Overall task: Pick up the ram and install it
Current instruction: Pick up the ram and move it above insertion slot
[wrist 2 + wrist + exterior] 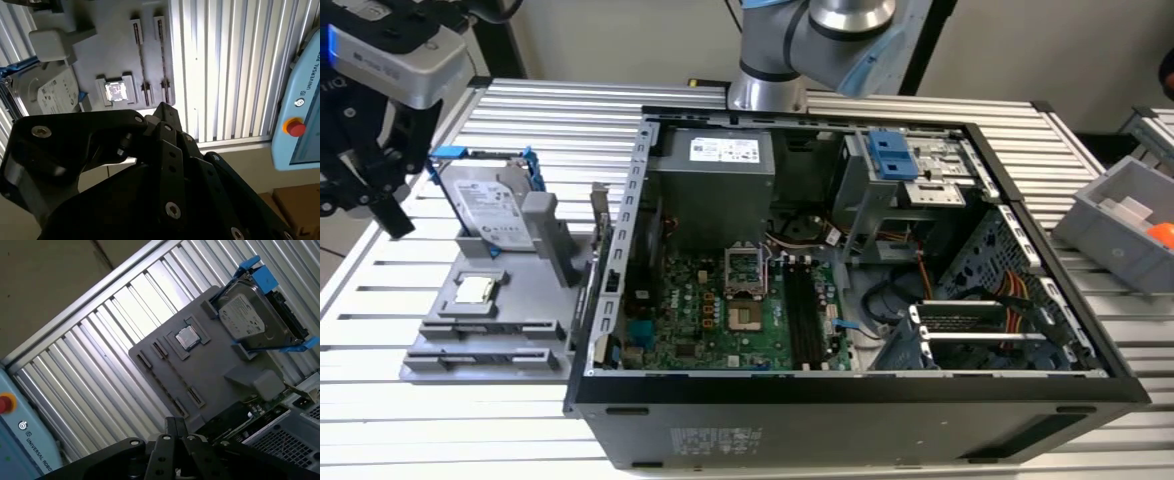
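My black gripper [367, 205] hangs above the slatted table at the exterior view's left, just off the grey fixture [454, 320]. In both wrist views its fingers come together at the tip [165, 107] [172, 421], and I see nothing between them. Two long narrow slots [150, 55] [170, 377] run side by side on the fixture; they show only thin dark lines. I cannot make out the ram, either there or in the dark memory slots [803, 310] on the motherboard.
The open computer case [854, 390] fills the middle of the table. On the fixture stand a silver hard drive in a blue bracket [491, 205] and a square CPU chip [478, 290]. A grey bin [1127, 215] sits at the right. A pendant with a red button [296, 129] lies beyond the table edge.
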{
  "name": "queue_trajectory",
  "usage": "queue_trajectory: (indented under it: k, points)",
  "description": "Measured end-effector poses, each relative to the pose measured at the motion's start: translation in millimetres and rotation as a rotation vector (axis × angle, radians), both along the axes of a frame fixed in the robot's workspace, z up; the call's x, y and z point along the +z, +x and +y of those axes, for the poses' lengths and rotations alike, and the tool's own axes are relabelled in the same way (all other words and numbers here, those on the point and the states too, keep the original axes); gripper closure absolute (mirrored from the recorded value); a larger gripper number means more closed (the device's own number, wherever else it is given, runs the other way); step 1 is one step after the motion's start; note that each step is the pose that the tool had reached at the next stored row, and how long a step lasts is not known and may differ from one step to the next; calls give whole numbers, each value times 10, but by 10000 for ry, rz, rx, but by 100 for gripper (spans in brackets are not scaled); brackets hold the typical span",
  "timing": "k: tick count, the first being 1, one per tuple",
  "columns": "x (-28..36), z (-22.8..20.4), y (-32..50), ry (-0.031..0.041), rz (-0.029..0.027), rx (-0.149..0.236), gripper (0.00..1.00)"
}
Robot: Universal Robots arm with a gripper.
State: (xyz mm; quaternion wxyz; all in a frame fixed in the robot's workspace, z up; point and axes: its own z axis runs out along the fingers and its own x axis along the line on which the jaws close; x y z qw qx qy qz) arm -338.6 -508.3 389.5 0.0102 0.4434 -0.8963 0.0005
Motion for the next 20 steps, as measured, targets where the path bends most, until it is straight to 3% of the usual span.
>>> queue_trajectory:
  k: [6,15,20]
  points:
    - [0,3,0,-1,-1,560,100]
    - [0,5,0,4,0,1824,100]
    - [0,5,0,4,0,1972,100]
